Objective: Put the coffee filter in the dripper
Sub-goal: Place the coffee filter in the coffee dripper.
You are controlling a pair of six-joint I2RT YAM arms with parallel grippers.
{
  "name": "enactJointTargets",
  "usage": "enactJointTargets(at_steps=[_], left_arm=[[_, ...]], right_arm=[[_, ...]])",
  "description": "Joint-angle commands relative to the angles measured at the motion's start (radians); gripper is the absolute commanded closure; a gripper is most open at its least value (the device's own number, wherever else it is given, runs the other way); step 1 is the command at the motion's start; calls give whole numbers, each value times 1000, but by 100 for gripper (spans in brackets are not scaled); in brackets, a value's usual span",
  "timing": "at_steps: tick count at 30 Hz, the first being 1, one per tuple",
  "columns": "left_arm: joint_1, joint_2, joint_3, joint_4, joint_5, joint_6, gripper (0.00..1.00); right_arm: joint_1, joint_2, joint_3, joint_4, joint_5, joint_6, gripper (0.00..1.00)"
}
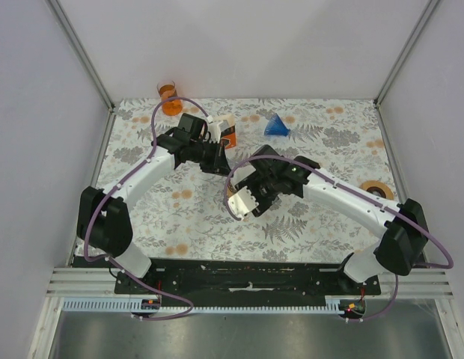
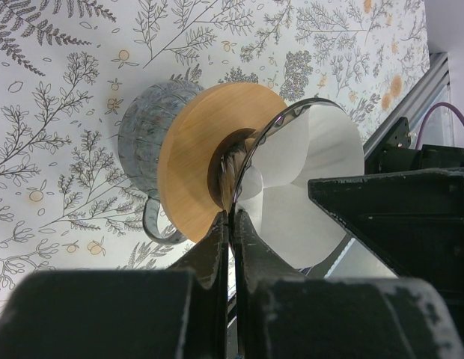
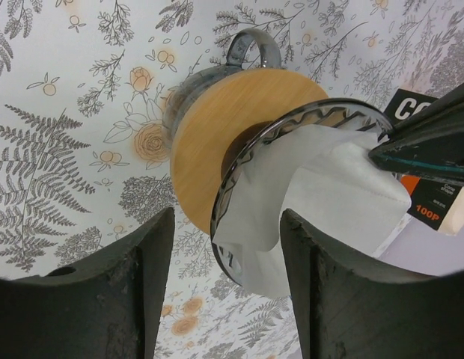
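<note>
Left end effector (image 2: 230, 228) is clamping shut on the dripper (image 2: 202, 161) rim. Right end effector (image 3: 226, 224) is hanging open, gripping nothing. Filter (image 3: 322, 194) is sitting crumpled between its fingers; I'd nudge it flush, gently.

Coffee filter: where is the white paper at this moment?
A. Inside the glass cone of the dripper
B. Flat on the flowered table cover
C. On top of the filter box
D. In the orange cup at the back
A: both wrist views show the coffee filter lying inside the clear cone of the dripper, with one folded corner standing out past the rim.
</note>
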Motion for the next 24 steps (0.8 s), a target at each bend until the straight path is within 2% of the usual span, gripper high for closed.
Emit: enactJointTargets(at_steps=[1, 9, 13, 17, 19, 24], left_arm=[[0, 13, 20, -18, -15, 52, 98], [0, 18, 22, -18, -13, 52, 98], [0, 18, 22, -18, -15, 52, 98], [0, 18, 22, -18, -13, 52, 98], [0, 19, 22, -19, -15, 54, 98], [0, 18, 25, -18, -12, 51, 98]], right_arm=[[18, -14, -27, 88, 14, -13, 38], [20, 9, -34, 100, 32, -9, 64], [21, 12, -34, 84, 26, -9, 81], [21, 21, -34, 70, 22, -3, 90], [21, 22, -34, 67, 22, -1, 89], [21, 42, -25, 76, 26, 16, 61]])
